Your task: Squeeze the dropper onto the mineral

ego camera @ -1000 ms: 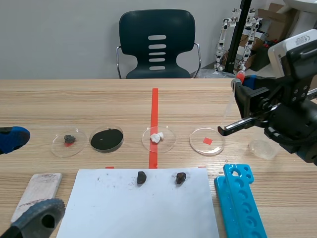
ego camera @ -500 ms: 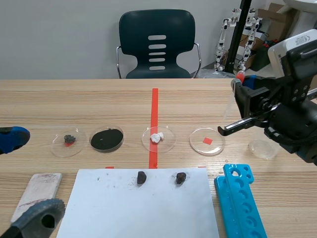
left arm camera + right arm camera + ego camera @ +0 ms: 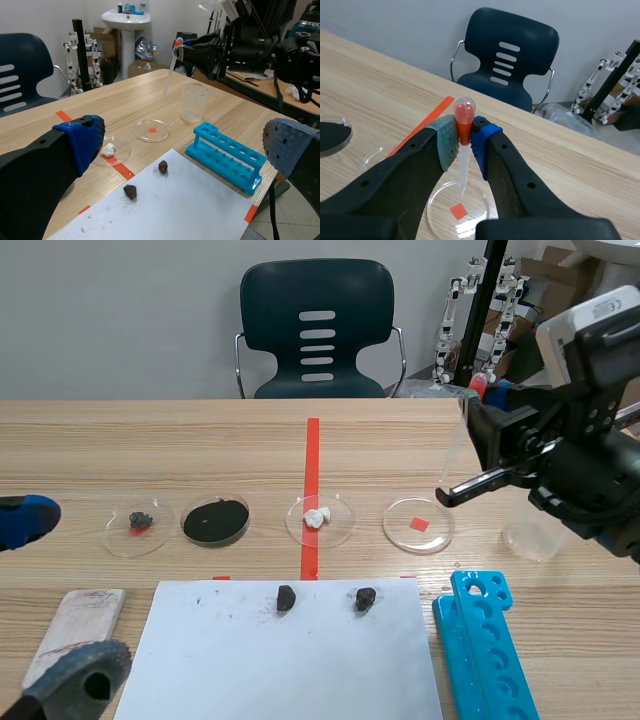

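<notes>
Right wrist view: note the right claw [image 3: 465, 140] pinched narrow on the dropper [image 3: 464, 109] at its orange-red neck, bulb poking up above the pads, clear tip hanging down past the fingers. Directly below that tip, find only a clear dish [image 3: 432, 202] with a red square in it and no stone.

Look to the scene view for the likely targets: a dark mineral [image 3: 286, 598] and a second mineral [image 3: 365, 598] on the white sheet [image 3: 290, 670], both well apart from the right claw, lower and off to its left. Cannot tell which of them is meant, nor whether the dropper holds any liquid.

Left claw [image 3: 184, 131]: spread wide, gripping nothing, far from the right claw.

Risks, as judged from here:
- Squeezing now would probably wet the wrong dish, given the tip above it.
- Gripped at the neck and not the bulb, so a harder pinch may yield little or nothing.
- Releasing from this height could miss so small a stone and spot the sheet instead.
- Sweeping low toward the sheet might clip the beaker [image 3: 530, 538] or the blue rack [image 3: 485, 640], both near the claw.

No brand, label or writing legible anywhere.
</notes>
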You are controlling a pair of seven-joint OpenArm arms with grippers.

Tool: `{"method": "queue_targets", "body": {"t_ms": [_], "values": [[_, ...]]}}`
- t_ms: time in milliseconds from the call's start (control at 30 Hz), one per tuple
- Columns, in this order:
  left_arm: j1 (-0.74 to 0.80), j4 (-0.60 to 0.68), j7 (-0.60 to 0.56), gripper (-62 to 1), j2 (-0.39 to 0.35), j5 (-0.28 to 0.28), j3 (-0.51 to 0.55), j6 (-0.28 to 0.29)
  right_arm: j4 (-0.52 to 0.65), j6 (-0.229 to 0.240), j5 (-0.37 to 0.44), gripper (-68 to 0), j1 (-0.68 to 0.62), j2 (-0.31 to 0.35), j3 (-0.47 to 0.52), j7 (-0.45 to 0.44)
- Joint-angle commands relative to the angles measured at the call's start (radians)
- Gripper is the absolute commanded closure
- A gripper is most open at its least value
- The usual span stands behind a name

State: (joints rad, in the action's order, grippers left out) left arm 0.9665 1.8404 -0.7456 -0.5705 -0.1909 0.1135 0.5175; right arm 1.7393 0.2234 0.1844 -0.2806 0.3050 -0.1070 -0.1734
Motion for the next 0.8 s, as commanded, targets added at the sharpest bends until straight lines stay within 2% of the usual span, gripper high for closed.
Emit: {"method": "queue_targets", "body": {"t_ms": [0, 433, 767], "values": [[0.000, 0.009, -0.017, -62.3, 0.008, -0.007, -0.003, 0.002, 0.014, -0.004, 0.011, -7.9, 0.029, 0.002, -0.010, -0.010], [0.000, 0.009, -0.017, -62.3, 0.008, -0.007, -0.003, 0.002, 0.002, -0.005, 0.011, -7.9, 0.110, 0.000, -0.133, -0.003], [0.000, 0.009, -0.017, -62.3, 0.007, -0.007, -0.003, 0.002, -0.113, -0.005, 0.010, -7.9, 0.179, -0.060, -0.207, 0.004]]}}
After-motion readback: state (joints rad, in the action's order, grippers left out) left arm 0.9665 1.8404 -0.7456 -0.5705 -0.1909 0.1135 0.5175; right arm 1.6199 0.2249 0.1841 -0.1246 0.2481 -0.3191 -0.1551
